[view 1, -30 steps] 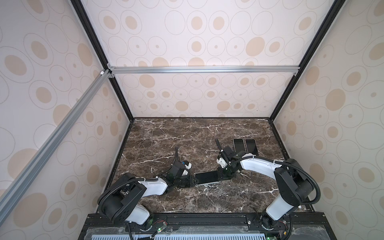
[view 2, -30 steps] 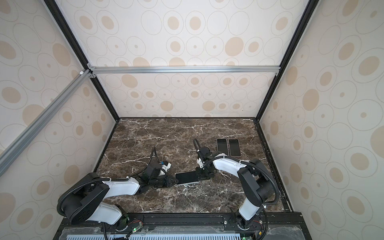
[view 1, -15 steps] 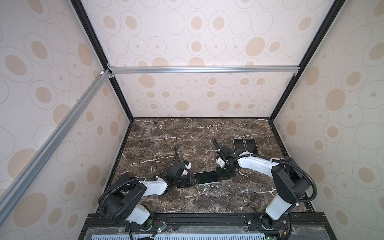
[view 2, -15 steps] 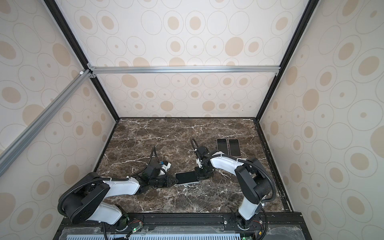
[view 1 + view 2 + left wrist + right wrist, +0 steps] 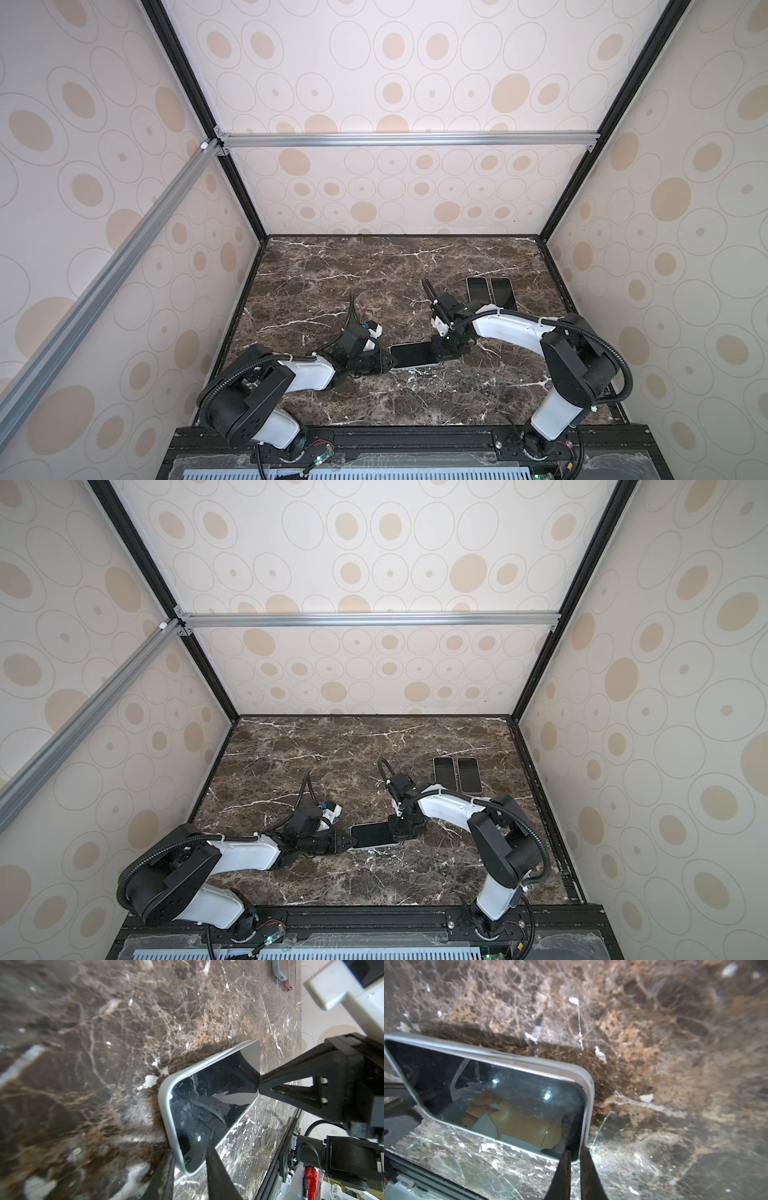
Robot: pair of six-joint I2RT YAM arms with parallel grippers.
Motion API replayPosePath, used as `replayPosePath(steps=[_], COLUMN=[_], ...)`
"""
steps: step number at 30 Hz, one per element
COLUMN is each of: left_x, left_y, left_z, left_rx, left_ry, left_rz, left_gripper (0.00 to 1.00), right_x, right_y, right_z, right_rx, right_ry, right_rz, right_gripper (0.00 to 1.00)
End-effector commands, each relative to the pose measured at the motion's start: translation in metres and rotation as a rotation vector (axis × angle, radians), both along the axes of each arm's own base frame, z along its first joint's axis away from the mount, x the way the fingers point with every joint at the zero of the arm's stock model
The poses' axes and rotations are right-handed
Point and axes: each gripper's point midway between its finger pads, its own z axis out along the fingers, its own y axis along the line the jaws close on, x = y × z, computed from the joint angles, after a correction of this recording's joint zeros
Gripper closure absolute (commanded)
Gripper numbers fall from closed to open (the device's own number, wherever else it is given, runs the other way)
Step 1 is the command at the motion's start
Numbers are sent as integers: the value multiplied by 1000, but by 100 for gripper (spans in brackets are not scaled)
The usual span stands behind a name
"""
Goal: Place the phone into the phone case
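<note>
Phone (image 5: 413,355) is lying flat and screen-up near the front middle of the marble tabletop (image 5: 374,282), sitting inside the pale phone case (image 5: 517,1061), whose rim is framing the black glass on every side that is showing; whether it is fully seated I cannot tell. I am bracketing it from both short ends. My left end effector (image 5: 190,1150) is standing partly open at the left end, with one finger (image 5: 166,1176) lying against the outside of the case rim and the other resting on the glass, so that it is gripping that end corner. My right end effector (image 5: 575,1152) is meeting the opposite end with its fingers drawn almost together, holding nothing that I can make out; the tips are resting on the corner of the case there. Inner spare phone (image 5: 477,293) and outer spare phone (image 5: 503,296) are lying side by side, well apart from the work at the far right of the tabletop
</note>
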Motion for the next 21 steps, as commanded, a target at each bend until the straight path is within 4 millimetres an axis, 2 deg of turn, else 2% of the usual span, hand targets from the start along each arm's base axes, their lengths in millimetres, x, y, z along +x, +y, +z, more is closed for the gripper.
replayPosePath(steps=[1,8,11,15,21], left_x=[-16,-15,-10,-6,1], left_y=[6,8,12,15,16], left_z=[-22,-20,-19,-14,-9], left_rx=[56,66,88,102,125], left_ry=[71,65,44,22,2], left_rz=[-14,-1,27,41,46], left_gripper=[72,72,70,64,64], right_x=[-26,-20,-21,-14,-3], right_y=[-7,-21,-17,-13,4], right_z=[-53,-50,-45,-25,8], right_rx=[-106,-208,-195,-172,-40], right_ry=[56,7,17,-4,-29], right_rz=[63,79,104,128,107], right_gripper=[88,88,85,81,80])
